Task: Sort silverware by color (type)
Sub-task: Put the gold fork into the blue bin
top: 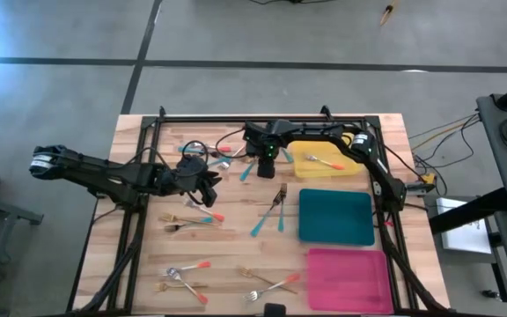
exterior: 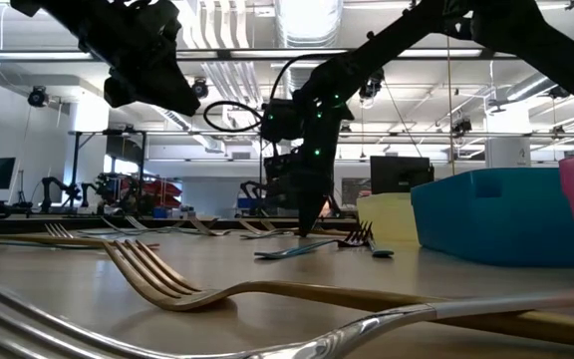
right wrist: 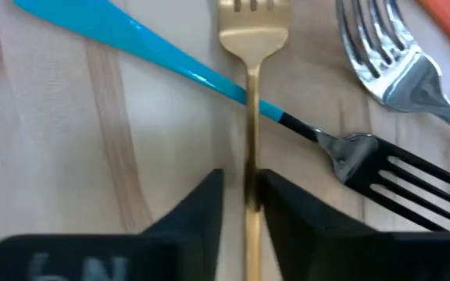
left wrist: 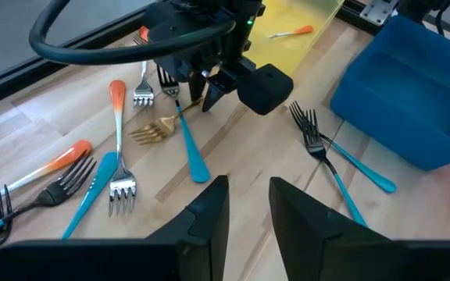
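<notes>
Lying flat — gold fork (right wrist: 250, 94), probably hand-aligned

Pretty crowded around the right gripper (right wrist: 239, 195): its fingers sit tight on either side of a gold fork (right wrist: 251, 94) handle, and a teal-handled fork (right wrist: 209, 74) lies across that same handle, with a silver fork (right wrist: 401, 74) just beside. The fingers are already in there.

The left gripper (top: 208, 187) has bare wood right in front of its fingers, with forks fanned to both sides of that gap.

The table's (top: 236, 251) middle strip, between the near fork clusters and the teal tray (top: 336, 217), has two teal-handled forks in it. The yellow tray (top: 324, 158), teal tray and pink tray (top: 349, 278) block the right side.
</notes>
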Controlling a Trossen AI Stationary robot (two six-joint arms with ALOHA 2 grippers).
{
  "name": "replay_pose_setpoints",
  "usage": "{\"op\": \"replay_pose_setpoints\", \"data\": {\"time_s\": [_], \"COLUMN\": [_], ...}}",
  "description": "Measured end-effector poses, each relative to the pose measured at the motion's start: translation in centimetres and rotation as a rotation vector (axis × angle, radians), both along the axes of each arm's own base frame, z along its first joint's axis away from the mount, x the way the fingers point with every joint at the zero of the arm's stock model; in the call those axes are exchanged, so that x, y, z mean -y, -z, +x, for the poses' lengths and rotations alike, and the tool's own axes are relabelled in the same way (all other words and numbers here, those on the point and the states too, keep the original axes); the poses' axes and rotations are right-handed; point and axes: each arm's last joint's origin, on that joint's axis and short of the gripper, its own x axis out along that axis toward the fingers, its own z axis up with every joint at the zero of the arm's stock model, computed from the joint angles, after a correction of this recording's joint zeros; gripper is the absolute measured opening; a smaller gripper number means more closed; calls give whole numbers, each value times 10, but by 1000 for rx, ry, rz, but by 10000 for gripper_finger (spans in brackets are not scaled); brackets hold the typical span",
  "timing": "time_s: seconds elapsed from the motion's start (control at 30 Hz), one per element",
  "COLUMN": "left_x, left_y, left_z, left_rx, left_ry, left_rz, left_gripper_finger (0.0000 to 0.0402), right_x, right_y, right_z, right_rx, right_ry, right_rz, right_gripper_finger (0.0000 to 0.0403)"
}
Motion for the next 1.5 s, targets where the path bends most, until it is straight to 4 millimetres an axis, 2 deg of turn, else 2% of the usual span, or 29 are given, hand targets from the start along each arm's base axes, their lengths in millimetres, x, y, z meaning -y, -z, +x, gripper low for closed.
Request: {"op": "replay_pose_setpoints", "data": {"time_s": [0.1, 0.27, 0.37, 0.43, 0.6, 0.77, 0.9, 1.13, 1.33, 1.5], "left_x": [0, 0, 0, 0, 0, 0, 1, 1, 1, 2], "left_y": [0, 0, 0, 0, 0, 0, 0, 0, 1, 2], "left_z": [0, 0, 0, 0, 0, 0, 0, -5, -6, -6], "left_rx": [0, 0, 0, 0, 0, 0, -13, -55, -81, -97], "left_ry": [0, 0, 0, 0, 0, 1, 35, 94, 128, 165], "left_rz": [0, 0, 0, 0, 0, -1, -1, 8, 41, 32], "left_gripper_finger": [78, 78, 78, 78, 78, 78, 78, 78, 78, 78], "right_x": [0, -1, -2, -1, -3, -13, -37, -96, -128, -142], "right_y": [0, -2, -9, -21, -67, -110, -142, -171, -169, -156], "right_z": [-1, -4, -7, -6, -4, -8, -27, -65, -106, -142], "right_rx": [-12, -29, -45, -17, 112, 182, 123, 10, -28, -14], "right_ry": [2, 16, 38, 50, 80, 103, 113, 78, 178, 317], "right_rz": [1, 2, 11, 18, 51, 172, 244, 293, 318, 281], "right_gripper_finger": [22, 17, 16, 15, 15, 14, 14, 13, 13, 13]}}
